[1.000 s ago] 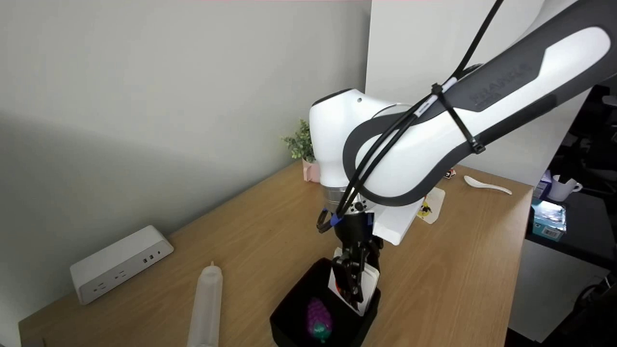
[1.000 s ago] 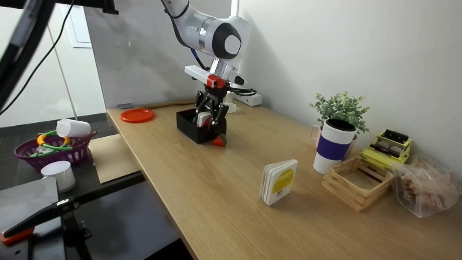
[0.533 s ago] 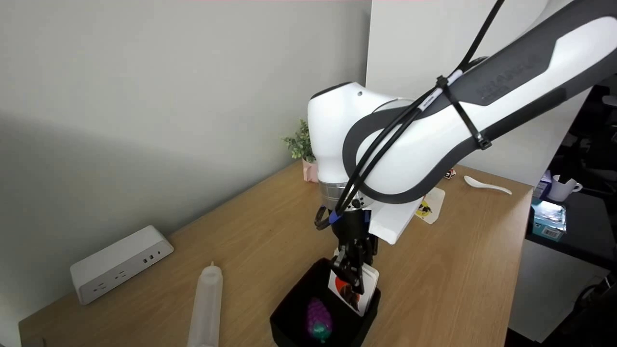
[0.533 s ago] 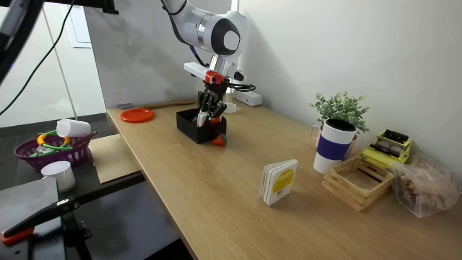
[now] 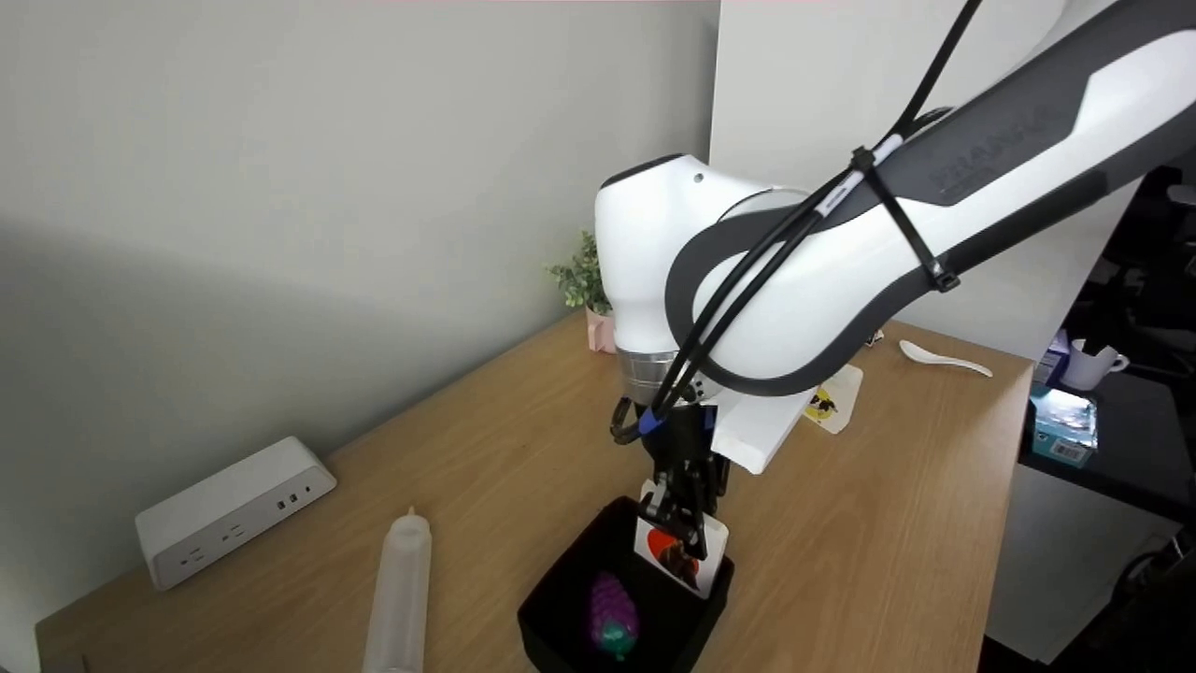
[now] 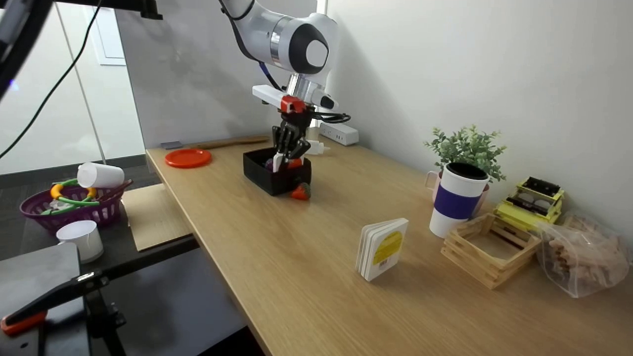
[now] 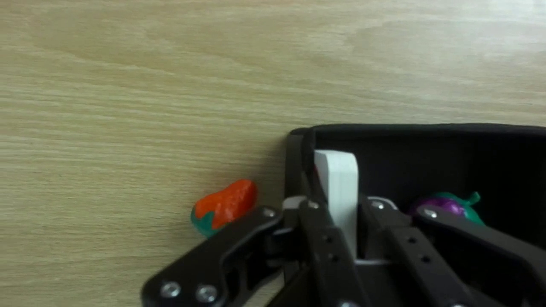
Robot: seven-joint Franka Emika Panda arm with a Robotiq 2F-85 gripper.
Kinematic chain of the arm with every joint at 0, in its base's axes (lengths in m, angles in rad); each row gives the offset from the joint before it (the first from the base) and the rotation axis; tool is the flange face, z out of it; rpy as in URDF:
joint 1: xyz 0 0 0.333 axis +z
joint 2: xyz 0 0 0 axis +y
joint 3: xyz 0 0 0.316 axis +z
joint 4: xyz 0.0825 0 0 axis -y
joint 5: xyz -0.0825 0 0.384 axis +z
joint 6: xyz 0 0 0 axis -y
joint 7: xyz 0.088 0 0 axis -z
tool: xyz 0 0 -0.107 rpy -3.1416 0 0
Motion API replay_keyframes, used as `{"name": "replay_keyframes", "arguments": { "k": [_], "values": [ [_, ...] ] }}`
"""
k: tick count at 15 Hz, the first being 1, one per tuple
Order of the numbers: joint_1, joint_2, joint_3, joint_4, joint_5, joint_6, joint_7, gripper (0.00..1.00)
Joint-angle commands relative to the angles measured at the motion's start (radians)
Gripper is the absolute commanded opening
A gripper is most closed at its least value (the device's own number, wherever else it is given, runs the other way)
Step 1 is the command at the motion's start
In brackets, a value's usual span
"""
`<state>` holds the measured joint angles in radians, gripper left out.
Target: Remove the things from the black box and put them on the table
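Note:
In both exterior views the black box (image 6: 267, 179) rests on the wooden table (image 6: 296, 277). Inside it stands a thick white board book (image 5: 713, 545) with a red picture on its face. My gripper (image 7: 337, 187) is shut on this book, one finger along each broad side; the far fingertip is hidden in the wrist view. A purple grape toy (image 5: 612, 601) with a green top lies in the box, apart from the fingers. A red-orange strawberry toy (image 7: 230, 202) with green leaves lies on the table just outside the box wall.
A clear squeeze bottle (image 5: 400, 589) and a white power strip (image 5: 238, 509) lie near the box. A red plate (image 6: 188, 157) sits by the table edge. Farther along stand another white book (image 6: 382, 248), a tumbler (image 6: 456, 200) and a wooden crate (image 6: 489, 252).
My gripper's jaws have come together on the white book and the arm has risen slightly. The book is a little higher, and the box with the grape toy has shifted slightly.

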<state>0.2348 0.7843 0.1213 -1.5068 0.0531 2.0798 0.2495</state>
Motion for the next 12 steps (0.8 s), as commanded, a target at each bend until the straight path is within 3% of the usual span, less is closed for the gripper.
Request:
{"name": "replay_keyframes", "arguments": {
  "k": [1, 6, 12],
  "values": [
    [0.043, -0.096, -0.041, -0.094, -0.042, 0.04, 0.063, 0.04],
    [0.072, -0.184, -0.058, -0.162, -0.093, 0.063, 0.135, 0.04],
    [0.049, -0.206, -0.038, -0.188, -0.08, 0.085, 0.102, 0.04]
  ]
}}
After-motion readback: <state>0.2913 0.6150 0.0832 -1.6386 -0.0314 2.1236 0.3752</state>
